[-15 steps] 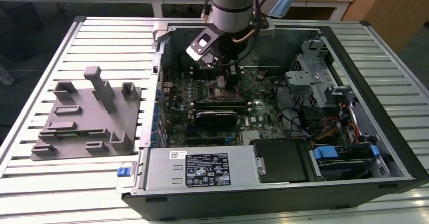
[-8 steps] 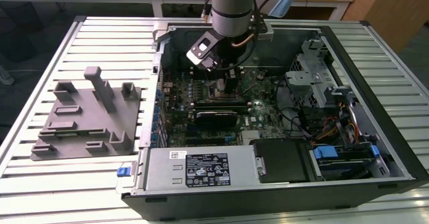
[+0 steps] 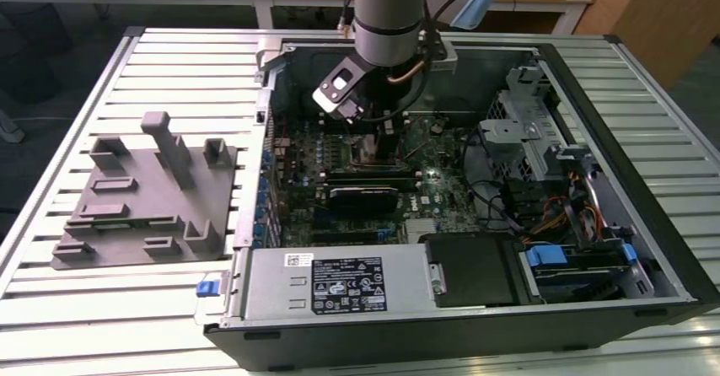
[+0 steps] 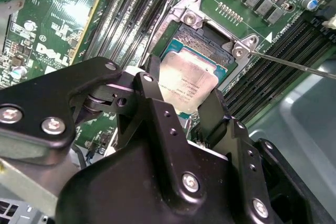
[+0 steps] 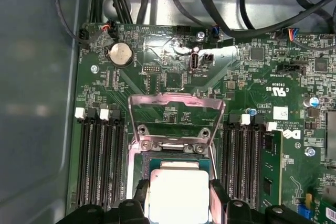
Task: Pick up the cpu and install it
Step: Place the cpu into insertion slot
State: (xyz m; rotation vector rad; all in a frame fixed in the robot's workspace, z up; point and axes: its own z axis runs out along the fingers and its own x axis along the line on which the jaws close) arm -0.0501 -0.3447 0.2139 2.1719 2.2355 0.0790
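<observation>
- The gripper (image 5: pixel 179 184) is clamped on the cpu (image 5: pixel 179 200). Its black fingers (image 5: pixel 140 196) press two opposite edges, and the chip sits between them, directly over the open socket (image 4: pixel 207 38). I cannot tell whether it touches the socket bed.
- To seat it well, in my judgement, the chip should stay level and square to the socket frame. It should go straight down with no sideways push, since the contacts under it would likely bend easily.
- The load plate (image 5: pixel 176 111) stands hinged open just beyond the gripper, out of the way.
- The thin retention lever (image 4: pixel 294 65) runs beside the socket, close to one finger.
- From the exterior view's left:
  - A grey fixture block (image 3: pixel 147 199) lies on the table (image 3: pixel 169 64), well apart from the gripper.
  - Memory slots (image 5: pixel 100 161) lie close on both sides of the gripper.
  - A drive cage (image 3: pixel 529 131) stands well apart.
</observation>
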